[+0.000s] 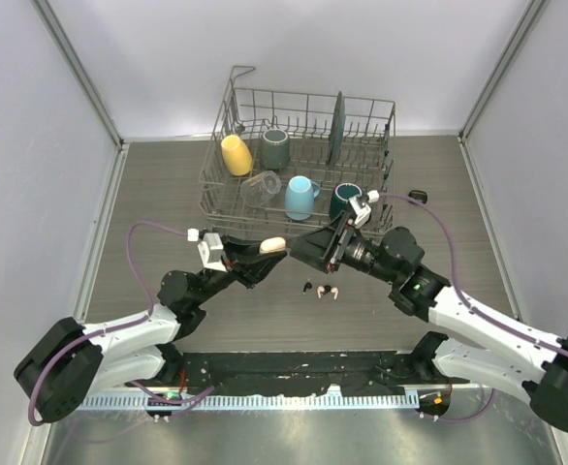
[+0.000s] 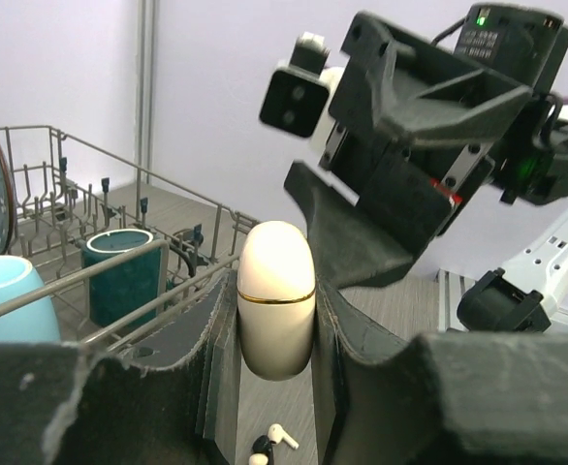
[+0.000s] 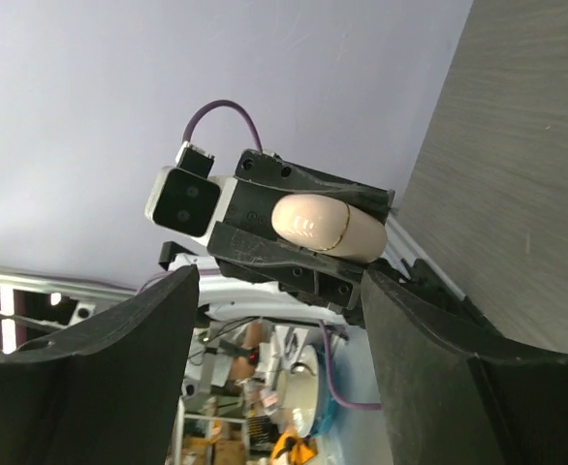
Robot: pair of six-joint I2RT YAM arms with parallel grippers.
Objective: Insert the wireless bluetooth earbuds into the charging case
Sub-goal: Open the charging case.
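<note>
The cream-white charging case (image 1: 272,245) is closed, with a gold seam, and is clamped in my left gripper (image 1: 268,252) above the table. In the left wrist view the case (image 2: 276,295) stands upright between the fingers of the left gripper (image 2: 276,325). My right gripper (image 1: 305,252) is open and empty, facing the case from the right and close to it. The right wrist view shows the case (image 3: 328,226) beyond the spread jaws of the right gripper (image 3: 279,320). The earbuds lie on the table below: a black one (image 1: 308,288) and cream-white ones (image 1: 329,292), also in the left wrist view (image 2: 282,435).
A wire dish rack (image 1: 391,155) stands behind the grippers with a yellow mug (image 1: 236,154), a grey mug (image 1: 275,148), a clear glass (image 1: 260,186), a light blue mug (image 1: 300,197), a teal mug (image 1: 345,199) and a dark plate (image 1: 337,127). A small black object (image 1: 418,197) lies at the right.
</note>
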